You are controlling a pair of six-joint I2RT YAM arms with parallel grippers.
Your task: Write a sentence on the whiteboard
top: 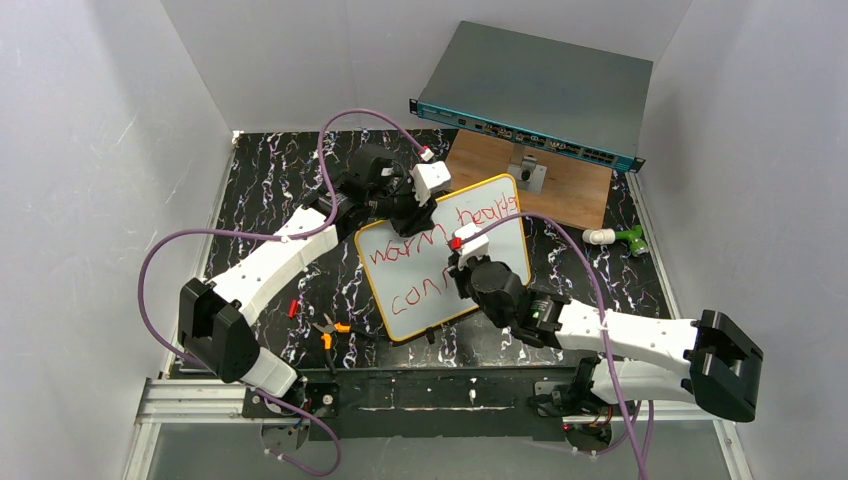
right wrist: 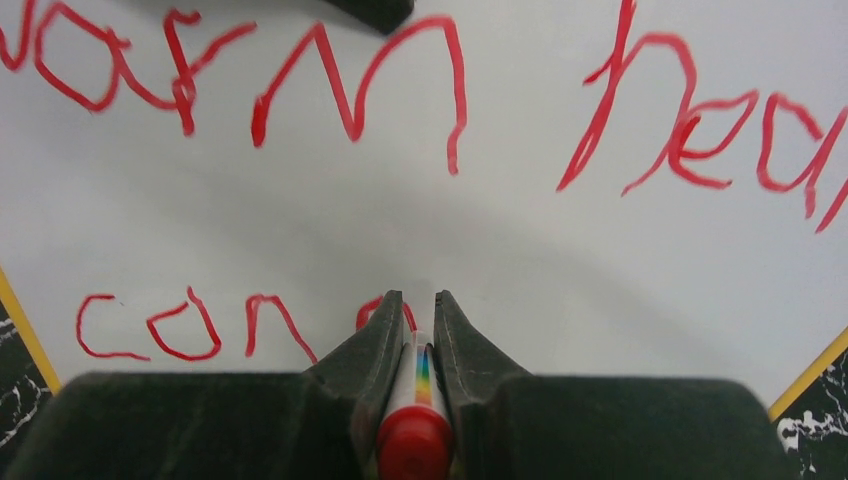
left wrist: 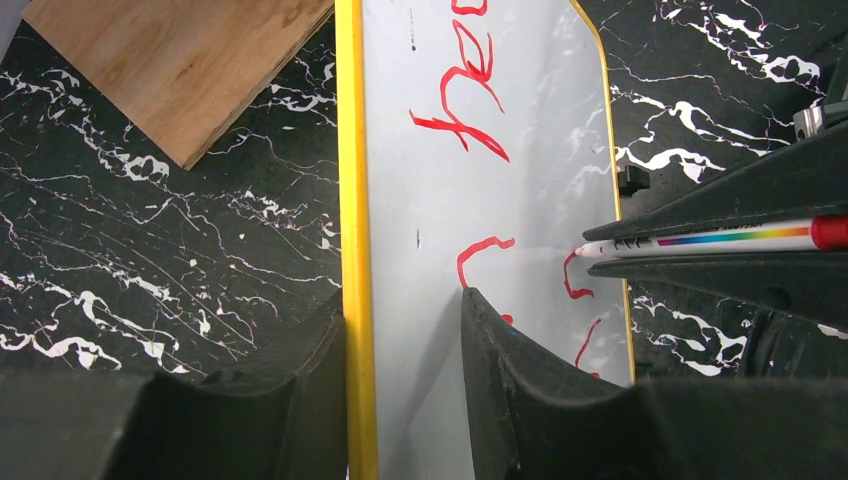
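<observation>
The whiteboard (top: 440, 278) lies tilted on the black marbled table, its yellow rim (left wrist: 350, 200) showing in the left wrist view. The sentence (right wrist: 360, 90) in red reads "warm hearts" on the upper line, and "conn" (top: 415, 297) sits below. My left gripper (top: 418, 215) clamps the board's far edge, one finger (left wrist: 300, 400) outside the rim and the other on the white face. My right gripper (right wrist: 418, 300) is shut on a red-capped marker (right wrist: 415, 400) with a rainbow band. The marker's tip (left wrist: 582, 250) touches the board at the end of the lower line.
A grey rack box with a teal front (top: 540, 95) stands at the back, over a plywood sheet (top: 570, 190) with a small metal bracket (top: 527, 172). Orange-handled pliers (top: 330, 330) lie left of the board. A green-and-white object (top: 620, 238) lies right.
</observation>
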